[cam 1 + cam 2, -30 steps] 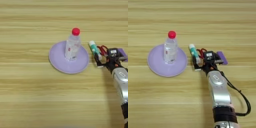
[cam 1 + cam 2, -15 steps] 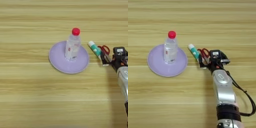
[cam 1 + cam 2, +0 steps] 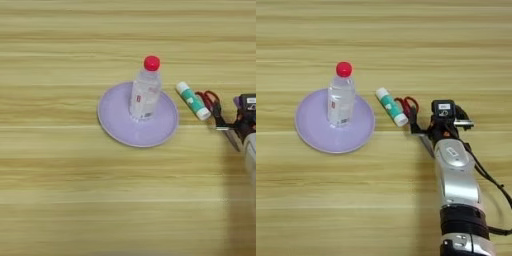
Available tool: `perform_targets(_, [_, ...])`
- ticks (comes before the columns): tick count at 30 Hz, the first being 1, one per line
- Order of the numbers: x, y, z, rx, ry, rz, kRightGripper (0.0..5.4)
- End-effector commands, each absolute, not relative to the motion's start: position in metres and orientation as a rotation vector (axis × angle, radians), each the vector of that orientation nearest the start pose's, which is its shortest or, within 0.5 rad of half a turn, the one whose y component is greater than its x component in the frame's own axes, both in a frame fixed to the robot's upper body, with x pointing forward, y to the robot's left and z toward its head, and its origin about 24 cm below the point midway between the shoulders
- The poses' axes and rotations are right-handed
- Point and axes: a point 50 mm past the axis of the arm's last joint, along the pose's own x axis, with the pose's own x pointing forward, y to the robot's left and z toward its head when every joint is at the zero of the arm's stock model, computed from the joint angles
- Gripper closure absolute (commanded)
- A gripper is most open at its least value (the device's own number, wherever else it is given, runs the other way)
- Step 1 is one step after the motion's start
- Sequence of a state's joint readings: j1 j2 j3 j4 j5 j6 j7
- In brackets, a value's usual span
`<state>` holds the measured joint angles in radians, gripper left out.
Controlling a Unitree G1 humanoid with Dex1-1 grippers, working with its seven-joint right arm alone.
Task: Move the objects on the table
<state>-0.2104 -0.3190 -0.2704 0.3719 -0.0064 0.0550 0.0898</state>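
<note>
Wood table (image 3: 316,200): gripper (image 3: 442,125) moved right off the scissors (image 3: 412,112), middle right; jaws still wide open.

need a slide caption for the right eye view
Clear plastic bottle with red cap upright on round lavender plate; white-and-green glue stick, red-handled scissors beside it; right gripper at the scissors.

One clear bottle with red cap (image 3: 341,97), one lavender plate (image 3: 308,127), one white-and-green glue stick (image 3: 391,106), one pair of red-handled scissors (image 3: 409,107).
</note>
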Motion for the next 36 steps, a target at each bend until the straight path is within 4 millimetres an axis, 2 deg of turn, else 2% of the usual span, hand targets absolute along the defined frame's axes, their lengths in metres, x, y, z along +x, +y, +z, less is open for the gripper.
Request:
perform_targets(1, [0.297, -0.289, 0.074, -0.266, 0.041, -0.249, 0.03])
perform_targets(14, [0.302, -0.31, 0.066, -0.204, 0.076, -0.301, 0.03])
perform_targets(32, [0.307, -0.32, 0.054, -0.117, 0.134, -0.32, 0.03])
perform_targets(36, [0.308, -0.319, 0.049, -0.05, 0.157, -0.31, 0.03])
